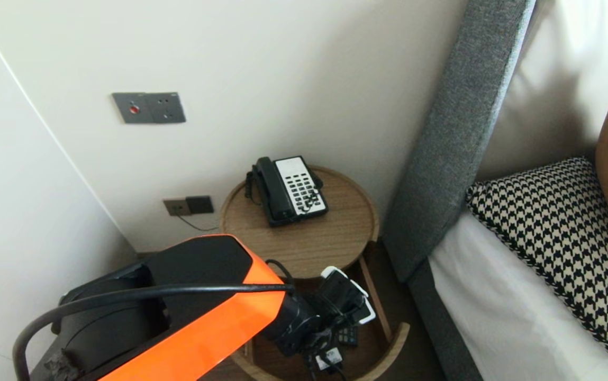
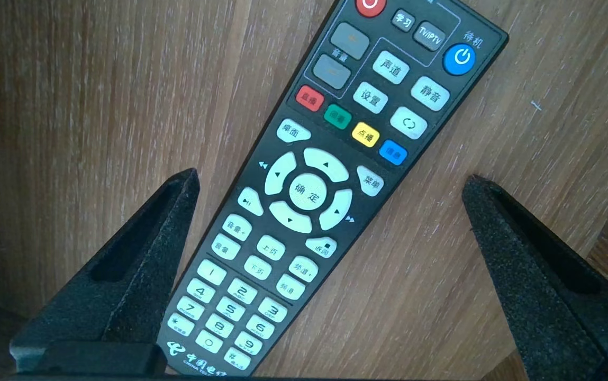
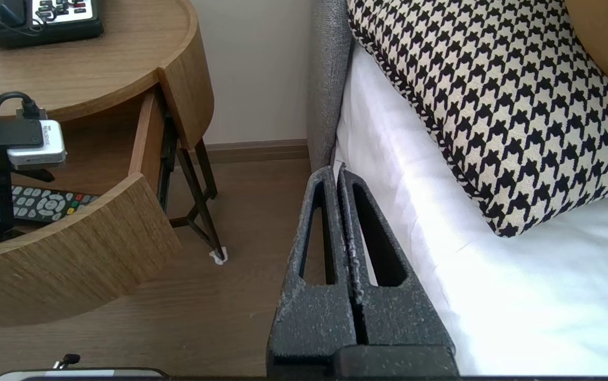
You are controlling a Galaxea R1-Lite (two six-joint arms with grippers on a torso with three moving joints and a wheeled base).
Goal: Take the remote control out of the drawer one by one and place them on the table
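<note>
Head view: the left pincer hangs just above the remote, which lies face up in the open drawer of the bedside table. Left wrist view: its fingers stand wide, one either side of the remote. Right wrist view: the right pincer is closed, empty, well apart from the remote.

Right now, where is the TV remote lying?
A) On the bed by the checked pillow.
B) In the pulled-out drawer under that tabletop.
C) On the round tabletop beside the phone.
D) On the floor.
B: the remote lies on the wooden bottom of the open drawer, below the tabletop with the phone, the open left gripper over it.
</note>
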